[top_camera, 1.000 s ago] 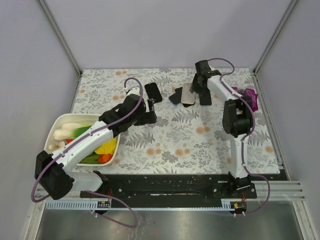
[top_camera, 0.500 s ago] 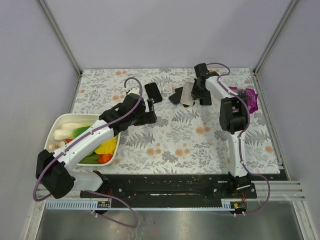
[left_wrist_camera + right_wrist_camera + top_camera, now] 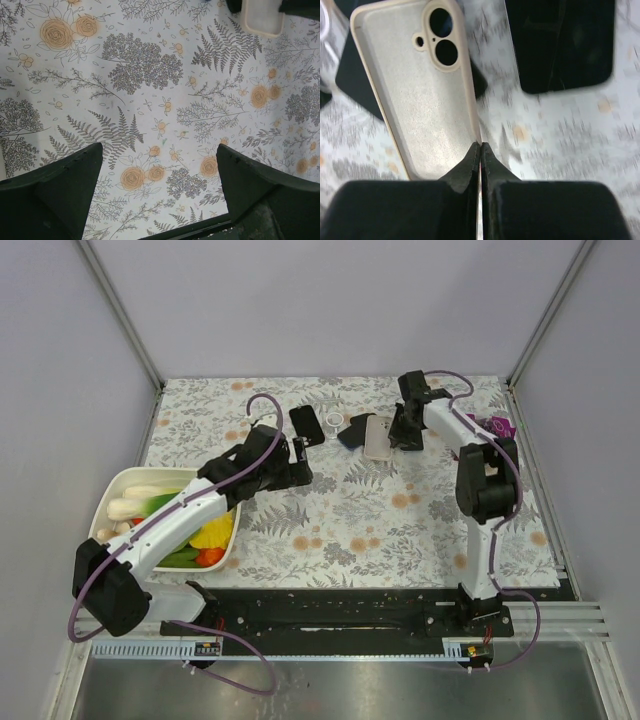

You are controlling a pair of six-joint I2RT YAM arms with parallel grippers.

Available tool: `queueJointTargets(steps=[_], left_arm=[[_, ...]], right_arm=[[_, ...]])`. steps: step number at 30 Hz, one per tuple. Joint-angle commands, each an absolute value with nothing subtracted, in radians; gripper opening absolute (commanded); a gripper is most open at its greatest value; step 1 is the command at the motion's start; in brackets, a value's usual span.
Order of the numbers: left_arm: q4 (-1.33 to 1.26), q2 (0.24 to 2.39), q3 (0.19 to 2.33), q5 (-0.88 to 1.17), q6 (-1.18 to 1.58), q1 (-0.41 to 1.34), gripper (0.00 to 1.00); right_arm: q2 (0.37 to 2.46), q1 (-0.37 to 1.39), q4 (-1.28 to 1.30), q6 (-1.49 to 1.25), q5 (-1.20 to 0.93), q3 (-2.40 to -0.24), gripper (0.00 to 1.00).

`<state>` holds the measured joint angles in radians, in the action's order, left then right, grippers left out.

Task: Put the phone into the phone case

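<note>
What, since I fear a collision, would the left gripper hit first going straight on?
Probably only the floral-patterned table cover; nothing else lies ahead of the open left gripper, though depth is unclear.

The phone case lies on the far middle of the table, its left part overlapping a flat pad. The phone lies just right of the case. A ring and a second flat device lie farther left of the case, and the bowl of vegetables sits well to its near left.
</note>
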<state>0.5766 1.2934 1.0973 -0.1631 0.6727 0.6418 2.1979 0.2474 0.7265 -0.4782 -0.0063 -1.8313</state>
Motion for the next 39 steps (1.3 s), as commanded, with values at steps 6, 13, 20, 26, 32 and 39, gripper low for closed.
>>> queueJointTargets(steps=[6, 13, 20, 26, 32, 39], left_arm=[[0.589, 1.339, 1.229, -0.106, 0.672, 0.581, 0.99], [0.514, 1.469, 1.348, -0.021, 0.693, 0.563, 0.99], [0.442, 1.612, 1.428, -0.023, 0.654, 0.561, 0.99], [0.305, 1.774, 1.497, -0.008, 0.372, 0.561, 0.99], [0.357, 2.055, 1.803, 0.054, 0.048, 0.558, 0.99], [0.525, 2.353, 2.212, 0.201, -0.063, 0.508, 0.99]], right_arm=[[1.757, 0.366, 0.565, -0.532, -0.058, -1.332, 0.00], [1.583, 0.477, 0.448, -0.636, -0.060, -1.017, 0.00], [1.543, 0.540, 0.361, -0.715, -0.047, -0.896, 0.00], [1.497, 0.540, 0.380, -0.692, -0.012, -0.914, 0.83], [1.439, 0.476, 0.428, -0.663, 0.005, -0.957, 0.99], [1.349, 0.381, 0.433, -0.667, -0.063, -0.965, 0.99]])
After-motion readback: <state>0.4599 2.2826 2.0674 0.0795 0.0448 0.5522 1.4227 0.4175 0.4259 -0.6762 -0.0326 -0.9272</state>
